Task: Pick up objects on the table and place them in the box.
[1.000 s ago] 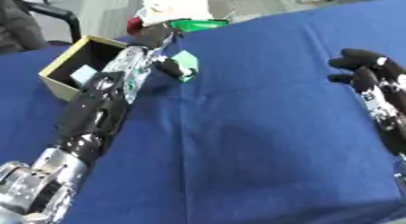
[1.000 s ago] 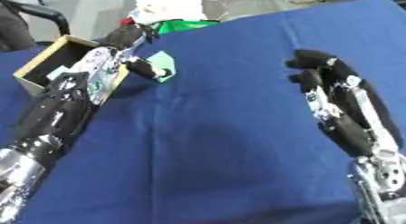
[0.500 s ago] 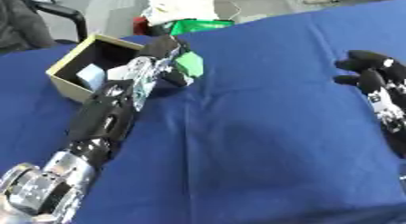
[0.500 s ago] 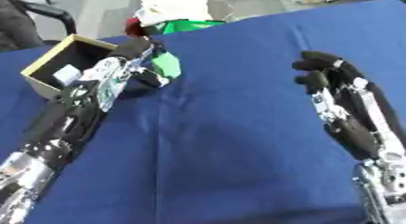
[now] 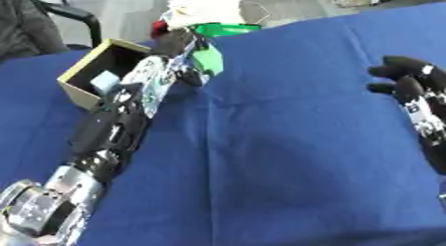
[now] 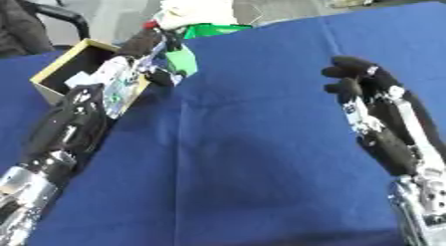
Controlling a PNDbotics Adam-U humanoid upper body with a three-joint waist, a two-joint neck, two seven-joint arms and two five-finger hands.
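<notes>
My left hand (image 5: 178, 46) is near the table's far left, just right of the cardboard box (image 5: 76, 75), with its fingers curled round a small green block. The object is lifted off the blue cloth and sits beside the box's right wall. Inside the box lies a pale blue item (image 5: 103, 82). My right hand (image 6: 359, 79) hovers over the right side of the table, fingers relaxed and holding nothing.
At the table's far edge lie a green item (image 5: 225, 29), a white crumpled thing (image 5: 205, 6) and something red (image 5: 158, 27). The blue cloth (image 5: 287, 155) covers the table. A dark chair (image 5: 39, 16) stands behind the box.
My left hand has kept the green object in about the same place, next to the box's right wall. The right hand has barely moved.
</notes>
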